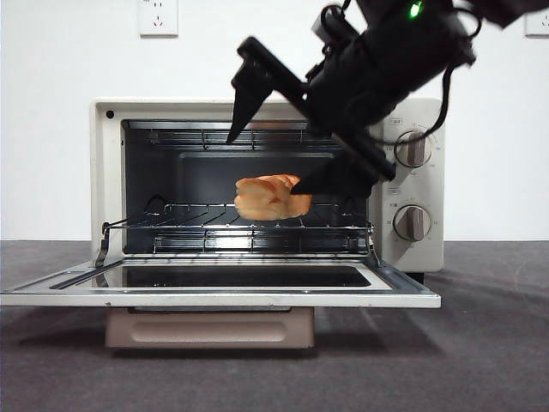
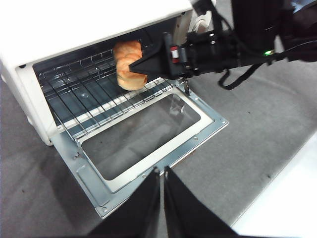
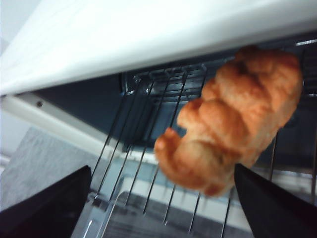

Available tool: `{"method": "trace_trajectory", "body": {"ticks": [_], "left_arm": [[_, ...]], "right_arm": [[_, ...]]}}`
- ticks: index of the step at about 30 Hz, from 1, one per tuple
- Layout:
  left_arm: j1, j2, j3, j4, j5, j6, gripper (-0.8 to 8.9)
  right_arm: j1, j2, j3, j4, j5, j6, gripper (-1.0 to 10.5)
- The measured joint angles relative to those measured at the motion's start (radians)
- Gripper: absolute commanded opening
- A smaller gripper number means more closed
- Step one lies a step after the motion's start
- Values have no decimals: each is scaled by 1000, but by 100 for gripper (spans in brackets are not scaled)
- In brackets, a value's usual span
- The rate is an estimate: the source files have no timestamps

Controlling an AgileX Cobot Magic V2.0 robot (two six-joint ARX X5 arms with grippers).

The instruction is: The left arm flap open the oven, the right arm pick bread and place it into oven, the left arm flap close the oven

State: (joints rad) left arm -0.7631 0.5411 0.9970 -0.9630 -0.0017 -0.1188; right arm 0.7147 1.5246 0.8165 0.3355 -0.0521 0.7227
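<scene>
While the right gripper's [image 1: 273,163] jaws gape wide, golden lumpy bread [image 1: 271,196] lies on the oven [image 1: 415,249] rack.

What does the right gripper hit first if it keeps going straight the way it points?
Probably the bread, which sits just ahead between the right gripper's open jaws. Beyond it lies the wire rack inside the oven. Depth is unclear.
</scene>
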Motion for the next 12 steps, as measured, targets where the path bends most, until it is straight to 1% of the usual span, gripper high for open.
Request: {"method": "trace_trajectory", "body": {"ticks": [7, 12], "left_arm": [[19, 109, 0, -8, 0, -1, 14], [88, 205, 0, 13, 7, -2, 14]], "right_arm": [[31, -188, 0, -186, -1, -33, 463], [44, -387, 0, -420, -4, -108, 463]]}}
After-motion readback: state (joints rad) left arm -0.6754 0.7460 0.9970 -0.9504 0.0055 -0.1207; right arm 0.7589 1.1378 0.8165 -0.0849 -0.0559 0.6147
